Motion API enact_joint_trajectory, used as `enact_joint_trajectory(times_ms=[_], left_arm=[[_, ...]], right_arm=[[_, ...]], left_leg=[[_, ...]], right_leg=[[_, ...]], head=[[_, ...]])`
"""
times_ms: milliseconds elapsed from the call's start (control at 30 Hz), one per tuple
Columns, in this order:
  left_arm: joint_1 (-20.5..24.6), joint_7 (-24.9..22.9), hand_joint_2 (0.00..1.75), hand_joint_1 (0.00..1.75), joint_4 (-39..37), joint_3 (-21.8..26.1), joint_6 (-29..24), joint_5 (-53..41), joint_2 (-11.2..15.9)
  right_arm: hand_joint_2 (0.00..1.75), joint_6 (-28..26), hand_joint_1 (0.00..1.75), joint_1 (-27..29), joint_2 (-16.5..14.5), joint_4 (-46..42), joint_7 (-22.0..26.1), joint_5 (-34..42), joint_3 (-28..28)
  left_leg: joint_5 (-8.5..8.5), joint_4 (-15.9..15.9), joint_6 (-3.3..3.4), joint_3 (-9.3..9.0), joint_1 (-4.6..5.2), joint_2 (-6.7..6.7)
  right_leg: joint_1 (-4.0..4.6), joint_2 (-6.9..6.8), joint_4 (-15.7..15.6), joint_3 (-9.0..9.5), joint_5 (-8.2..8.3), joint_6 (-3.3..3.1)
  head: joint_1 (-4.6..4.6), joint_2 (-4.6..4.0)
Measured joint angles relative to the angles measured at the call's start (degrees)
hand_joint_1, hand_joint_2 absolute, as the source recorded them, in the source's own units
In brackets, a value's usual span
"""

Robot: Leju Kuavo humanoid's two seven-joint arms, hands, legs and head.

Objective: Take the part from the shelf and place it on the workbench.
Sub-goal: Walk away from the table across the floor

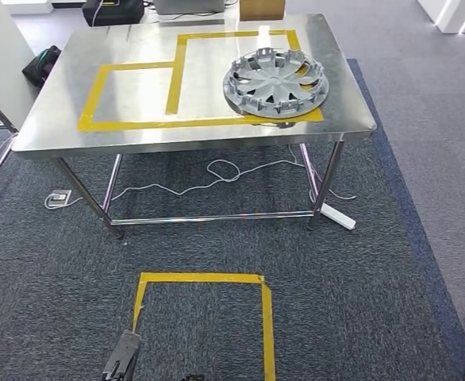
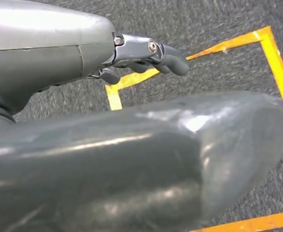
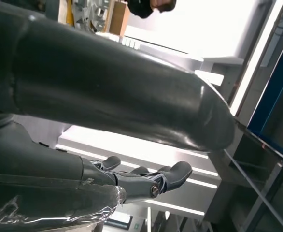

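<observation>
Lying on the steel desk (image 1: 50, 119), the part (image 1: 274, 83) is a round grey wheel cover. It rests near the right front corner of the desk, well inside the edge, and it covers a piece of the yellow tape (image 1: 176, 79) that marks two joined rectangles on the top. The cover lies almost flat with its ribbed inner side turned up, so its clips and spokes show. Because it is round, it has no long axis and I cannot say that it points in any direction; its disc faces upward, slightly tilted toward the camera.

Under the desk a white cable (image 1: 218, 171) runs over the dark carpet (image 1: 338, 302) to a power strip (image 1: 338, 216) beside the right front leg. On the carpet nearer to the robot, a yellow tape square (image 1: 201, 279) is marked.

The left robot hand (image 2: 147, 55) hangs above the carpet near a corner of this square. Its dark fingers (image 2: 175, 63) are stretched out side by side, apart from the thick thumb, and they hold nothing. In the head view its tip (image 1: 122, 357) shows at the lower edge.

The right robot hand (image 3: 143, 181) is seen in the right wrist view against bright ceiling lights. Its fingers (image 3: 178, 171) are extended and a little apart, with nothing between them and the thumb.
</observation>
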State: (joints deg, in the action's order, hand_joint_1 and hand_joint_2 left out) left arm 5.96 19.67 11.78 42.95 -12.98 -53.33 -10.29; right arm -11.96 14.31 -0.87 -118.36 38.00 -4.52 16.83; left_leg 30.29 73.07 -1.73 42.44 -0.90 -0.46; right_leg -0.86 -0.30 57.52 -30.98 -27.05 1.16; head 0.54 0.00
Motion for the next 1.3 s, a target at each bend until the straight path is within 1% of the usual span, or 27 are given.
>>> enact_joint_trajectory(times_ms=[33,100,133,167,233,267,300,367,433,467,567,600,633,667,733,767,800,900,967,1000,1067,1100,1133,1167,1200,1267,1300], left_arm=[[0.0,0.0,0.00,0.00,0.0,0.0,0.0,0.0,0.0],[0.0,0.0,0.00,0.00,0.0,0.0,0.0,0.0,0.0],[0.1,0.0,0.00,0.00,0.0,0.0,0.0,0.0,0.0],[0.1,0.0,0.00,0.00,0.0,0.0,0.0,0.0,0.0],[0.1,0.0,0.00,0.00,0.0,0.0,0.0,0.0,0.0],[0.1,0.0,0.00,0.00,0.0,0.0,0.0,0.0,0.0],[0.0,0.0,0.00,0.00,0.0,0.0,0.0,0.0,0.0],[0.1,0.0,0.00,0.00,0.0,0.0,0.0,0.0,0.1],[0.1,0.1,0.00,0.00,0.0,0.0,0.0,0.0,0.0],[0.1,0.1,0.00,0.00,0.0,0.0,0.0,0.0,0.0],[0.1,0.0,0.00,0.00,0.0,0.0,0.0,-0.1,0.0],[0.1,0.0,0.00,0.00,0.0,0.0,0.0,-0.1,0.0],[0.0,0.0,0.00,0.00,0.0,0.0,0.0,-0.1,-0.1],[0.0,0.0,0.00,0.00,0.0,0.0,0.0,-0.1,-0.1],[0.0,0.0,0.00,0.00,0.0,0.0,0.0,-0.1,-0.1],[0.1,0.1,0.00,0.00,0.0,0.0,0.0,-0.1,-0.1],[0.1,0.1,0.00,0.00,0.0,0.0,0.0,-0.1,-0.1],[0.0,0.1,0.00,0.00,0.0,0.0,0.0,0.0,-0.1],[0.0,0.1,0.00,0.00,0.0,0.0,0.0,0.0,0.0],[0.0,0.1,0.00,0.00,0.0,0.0,0.0,0.0,0.0],[0.0,0.1,0.00,0.00,0.0,0.0,0.0,0.0,-0.1],[-0.1,0.1,0.00,0.00,0.0,0.0,0.0,0.0,-0.1],[-0.1,0.1,0.00,0.00,0.0,0.0,0.0,0.0,-0.1],[-0.2,0.1,0.00,0.00,0.0,0.0,0.0,0.0,-0.1],[-0.2,0.1,0.00,0.00,0.0,0.0,0.0,0.0,-0.1],[-0.1,0.1,0.00,0.00,0.0,0.0,0.0,0.0,-0.1],[-0.1,0.1,0.00,0.00,0.0,0.0,0.0,0.0,-0.2]], right_arm=[[0.00,0.0,0.00,0.0,0.0,0.0,0.0,0.0,0.0],[0.00,0.0,0.00,0.0,0.0,0.1,0.0,0.0,0.0],[0.00,0.0,0.00,-0.1,0.0,0.1,0.0,0.0,0.0],[0.00,0.0,0.00,-0.1,0.0,0.1,0.0,0.0,0.0],[0.00,0.0,0.00,-0.1,0.0,0.1,0.0,0.2,0.0],[0.00,0.1,0.00,-0.1,0.0,0.1,0.0,0.2,-0.1],[0.00,0.3,0.00,-0.1,0.0,0.1,0.0,0.2,-0.1],[0.00,0.5,0.00,-0.2,0.0,0.1,0.0,0.3,-0.1],[0.00,0.6,0.00,-0.2,0.0,0.1,0.0,0.3,-0.1],[0.00,0.6,0.00,-0.2,0.0,0.1,0.0,0.3,-0.1],[0.00,0.6,0.00,-0.1,0.0,0.1,0.0,0.2,-0.1],[0.00,0.6,0.00,-0.1,0.0,0.2,0.0,0.2,-0.2],[0.00,0.6,0.00,-0.1,0.0,0.2,0.0,0.2,-0.2],[0.00,0.6,0.00,-0.1,0.0,0.2,0.0,0.2,-0.2],[0.00,0.6,0.00,-0.2,0.0,0.2,0.0,0.2,-0.2],[0.00,0.6,0.00,-0.2,0.0,0.3,-0.1,0.1,-0.2],[0.00,0.6,0.00,-0.2,0.0,0.3,-0.1,0.1,-0.2],[0.00,0.5,0.00,-0.2,0.0,0.3,-0.1,0.0,-0.2],[0.00,0.5,0.00,-0.3,0.0,0.3,-0.1,-0.1,-0.2],[0.00,0.5,0.00,-0.3,0.0,0.3,-0.1,-0.2,-0.2],[0.00,0.5,0.00,-0.3,0.0,0.3,-0.2,-0.3,-0.2],[0.00,0.5,0.00,-0.3,0.0,0.3,-0.2,-0.3,-0.2],[0.00,0.5,0.00,-0.3,0.0,0.3,-0.2,-0.3,-0.2],[0.00,0.5,0.00,-0.3,0.0,0.3,-0.3,-0.3,-0.2],[0.00,0.5,0.00,-0.3,0.0,0.3,-0.3,-0.3,-0.2],[0.00,0.5,0.00,-0.3,0.0,0.3,-0.3,-0.3,-0.2],[0.00,0.4,0.00,-0.3,0.0,0.3,-0.3,-0.3,-0.2]], left_leg=[[-1.13,-1.7,0.27,-1.28,0.06,0.03],[-4.16,-9.4,0.97,-5.96,0.33,0.29],[-5.07,-13.0,1.22,-7.96,0.47,0.45],[-5.50,-15.4,1.23,-9.19,0.55,0.57],[-5.55,-16.6,0.85,-9.59,0.61,0.60],[-5.57,-16.6,0.84,-9.51,0.73,0.56],[-5.50,-16.5,1.09,-9.42,0.88,0.54],[-5.48,-16.4,1.94,-9.30,1.13,0.53],[-5.78,-16.8,2.72,-9.36,0.90,0.74],[-5.93,-17.0,3.04,-9.39,0.76,0.89],[-6.03,-17.1,3.32,-9.26,0.71,1.43],[-6.04,-17.1,3.31,-9.24,0.72,1.66],[-6.05,-17.0,3.28,-9.26,0.69,1.89],[-6.04,-17.0,3.20,-9.32,0.63,2.11],[-5.97,-16.8,2.73,-9.43,0.61,2.52],[-5.92,-16.6,2.39,-9.44,0.71,2.68],[-5.93,-16.5,2.03,-9.43,0.84,2.85],[-5.98,-16.4,1.13,-9.34,0.81,3.46],[-4.16,-14.3,0.53,-8.43,0.65,2.73],[-2.32,-11.4,0.31,-7.19,0.60,2.05],[1.62,-3.4,0.26,-3.59,0.60,1.21],[2.58,-0.4,0.33,-2.24,0.60,1.06],[2.39,0.5,0.47,-1.87,0.61,0.96],[1.07,-1.0,0.66,-2.71,0.61,0.79],[-0.94,-4.5,0.89,-4.59,0.60,0.33],[-3.92,-12.5,1.32,-8.72,0.45,-1.80],[-4.45,-15.0,1.40,-9.92,0.40,-2.67]], right_leg=[[0.11,-0.11,0.0,-0.01,0.01,-0.02],[0.28,-0.25,0.0,0.05,-0.02,0.08],[0.41,-0.28,0.1,-0.02,-0.06,0.25],[0.54,-0.30,0.3,-0.15,-0.11,0.39],[0.74,-0.31,0.4,-0.41,-0.04,0.14],[0.67,-0.34,0.1,-0.37,0.11,0.10],[0.56,-0.37,-0.2,-0.29,0.30,0.30],[0.27,-0.39,-0.8,-0.09,0.63,1.43],[0.17,-0.18,0.2,-0.70,-0.16,2.18],[0.16,-0.07,2.3,-1.71,-1.48,2.37],[0.12,0.08,13.7,-6.95,-6.89,2.61],[0.11,0.07,16.0,-8.01,-7.44,2.67],[0.07,0.03,16.0,-8.01,-6.83,2.72],[0.00,-0.11,13.5,-6.78,-5.17,2.76],[-0.09,-1.25,5.3,-2.64,-1.48,2.93],[-0.09,-1.70,2.2,-1.08,-0.44,2.79],[-0.03,-1.97,0.6,-0.31,-0.09,2.57],[0.10,-0.89,0.4,-0.56,0.13,1.35],[0.00,-0.08,0.4,-0.79,0.55,0.54],[-0.05,0.31,0.4,-0.94,0.74,0.22],[0.02,1.22,0.4,-1.40,0.99,-0.18],[0.06,1.77,0.4,-1.59,1.08,-0.27],[0.10,2.37,0.4,-1.71,1.16,-0.30],[0.12,3.02,0.4,-1.75,1.23,-0.27],[0.11,3.66,0.4,-1.74,1.29,-0.18],[0.14,4.87,0.5,-1.87,1.39,0.15],[0.13,5.37,0.5,-2.06,1.48,0.44]], head=[[0.00,0.00],[0.00,0.00],[0.03,0.00],[0.05,0.00],[0.09,0.00],[0.09,0.00],[0.07,0.00],[0.06,0.00],[0.14,0.00],[0.24,0.00],[0.41,0.00],[0.40,0.00],[0.43,0.00],[0.41,0.00],[0.45,0.00],[0.43,0.00],[0.40,0.00],[0.30,0.00],[0.22,0.00],[0.14,0.00],[0.04,0.00],[0.02,0.00],[0.02,0.00],[0.02,0.00],[0.02,0.00],[0.05,0.00],[0.08,0.00]])
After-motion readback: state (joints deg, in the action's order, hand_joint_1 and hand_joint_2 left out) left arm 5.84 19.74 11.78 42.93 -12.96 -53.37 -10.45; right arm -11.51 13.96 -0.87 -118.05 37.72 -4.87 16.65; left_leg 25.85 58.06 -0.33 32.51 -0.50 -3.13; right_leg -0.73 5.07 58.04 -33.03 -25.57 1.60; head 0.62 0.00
